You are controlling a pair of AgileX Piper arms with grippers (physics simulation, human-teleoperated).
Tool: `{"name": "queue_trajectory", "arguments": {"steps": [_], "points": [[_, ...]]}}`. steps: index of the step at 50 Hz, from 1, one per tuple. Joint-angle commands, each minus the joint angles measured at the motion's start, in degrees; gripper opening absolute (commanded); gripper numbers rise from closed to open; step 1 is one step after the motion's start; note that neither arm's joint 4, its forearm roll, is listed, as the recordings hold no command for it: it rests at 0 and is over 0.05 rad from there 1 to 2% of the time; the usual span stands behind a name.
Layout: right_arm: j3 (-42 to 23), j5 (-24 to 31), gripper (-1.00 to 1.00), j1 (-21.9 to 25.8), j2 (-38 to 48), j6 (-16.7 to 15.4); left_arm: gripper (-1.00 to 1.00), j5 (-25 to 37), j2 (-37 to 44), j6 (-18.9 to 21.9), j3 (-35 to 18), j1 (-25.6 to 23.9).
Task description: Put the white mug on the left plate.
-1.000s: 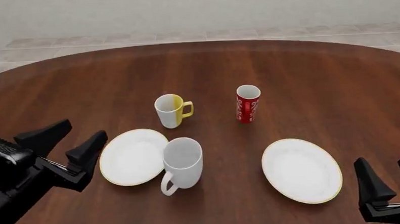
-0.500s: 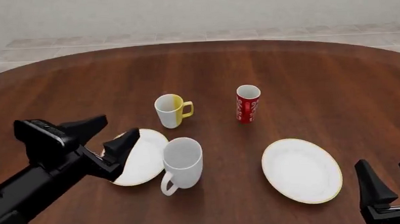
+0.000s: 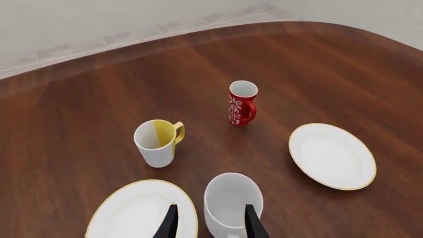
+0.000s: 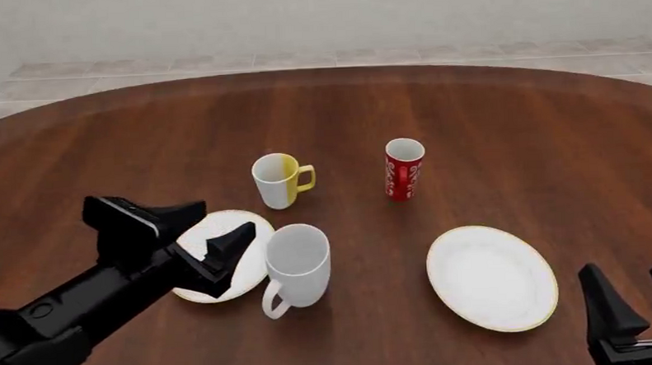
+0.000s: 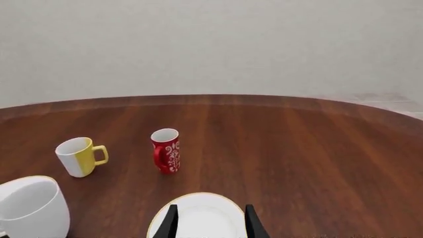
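Observation:
The white mug stands upright on the table, its handle toward the near side, touching or overlapping the right edge of the left plate. My left gripper hovers open above that plate, just left of the mug. In the left wrist view the white mug sits between and just beyond the fingertips, with the left plate beside it. My right gripper stands open at the near right, holding nothing, close to the other plate.
A white-and-yellow mug stands behind the left plate. A slim red patterned cup stands further right. The right wrist view shows the second plate under the right gripper, and the white mug to the left.
My left arm has swung forward and to the right, from the table's left side to above the left plate beside the white mug. The right gripper has stayed put.

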Motion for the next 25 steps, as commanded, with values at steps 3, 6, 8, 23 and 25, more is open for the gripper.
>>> {"name": "queue_trajectory", "arguments": {"steps": [3,6,8,23,25], "points": [[0.0,1.7,1.0,0.0,-1.7,0.3,1.0,-2.5,3.6,0.3,1.5,-0.6],[0.0,0.8,1.0,0.0,-0.8,0.3,1.0,-2.9,4.1,0.4,1.8,-0.8],[0.0,0.8,1.0,0.0,-0.7,0.3,1.0,-2.9,4.1,0.4,1.8,-0.8],[0.0,-0.3,1.0,0.0,0.3,0.3,1.0,-5.2,6.3,0.6,2.8,-2.7],[0.0,-0.1,1.0,0.1,0.1,0.3,1.0,-5.5,6.7,0.5,2.9,-2.9]]}}
